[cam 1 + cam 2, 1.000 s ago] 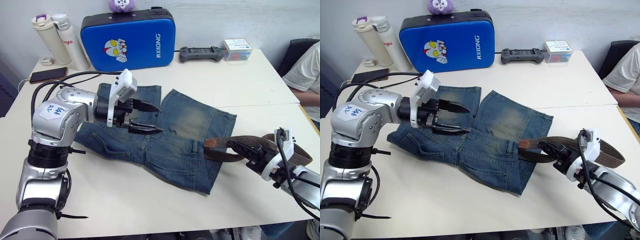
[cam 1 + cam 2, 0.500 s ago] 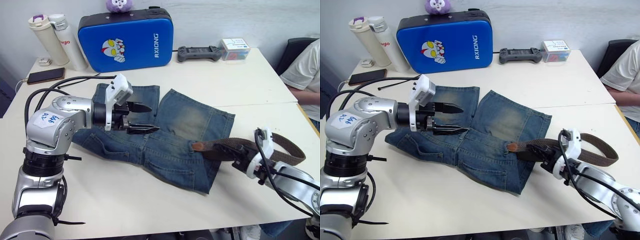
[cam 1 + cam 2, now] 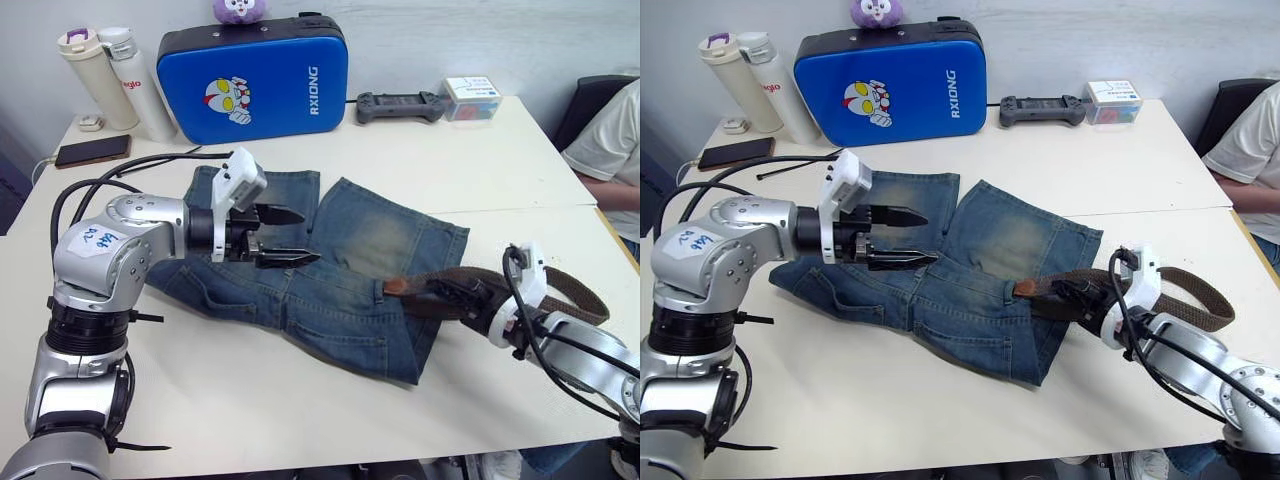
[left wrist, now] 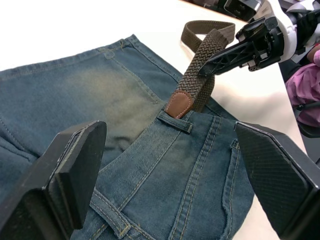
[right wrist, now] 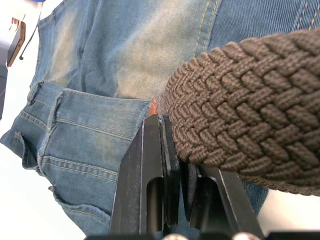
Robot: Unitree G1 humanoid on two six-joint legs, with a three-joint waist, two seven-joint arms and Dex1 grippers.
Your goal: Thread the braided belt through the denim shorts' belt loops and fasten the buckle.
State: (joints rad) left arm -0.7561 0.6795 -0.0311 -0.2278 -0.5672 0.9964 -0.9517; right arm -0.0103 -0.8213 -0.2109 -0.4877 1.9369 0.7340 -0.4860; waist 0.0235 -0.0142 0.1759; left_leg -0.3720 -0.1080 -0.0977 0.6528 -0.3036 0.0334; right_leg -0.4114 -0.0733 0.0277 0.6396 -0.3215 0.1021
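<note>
The denim shorts (image 3: 330, 270) lie flat on the white table, waistband towards the front. The braided belt (image 3: 560, 290) curves in from the right, and its tan leather tip (image 4: 179, 104) rests at a belt loop (image 4: 175, 121) on the waistband. My right gripper (image 3: 442, 291) is shut on the belt a short way behind that tip, and the wrist view shows its fingers (image 5: 150, 170) clamped on the weave (image 5: 235, 100). My left gripper (image 3: 310, 237) hovers open over the left half of the shorts with nothing between its fingers (image 4: 75, 165). The buckle is out of view.
A blue hard case (image 3: 255, 80) stands at the back with a purple plush (image 3: 243, 10) on top. Two bottles (image 3: 110, 75) and a phone (image 3: 95, 150) sit back left. A controller (image 3: 400, 103) and a small box (image 3: 473, 97) sit back right. A person (image 3: 610, 130) sits at the right edge.
My right gripper has moved left with the belt, bringing the tan tip further onto the waistband by the loop. The left gripper has stayed open in about the same place.
</note>
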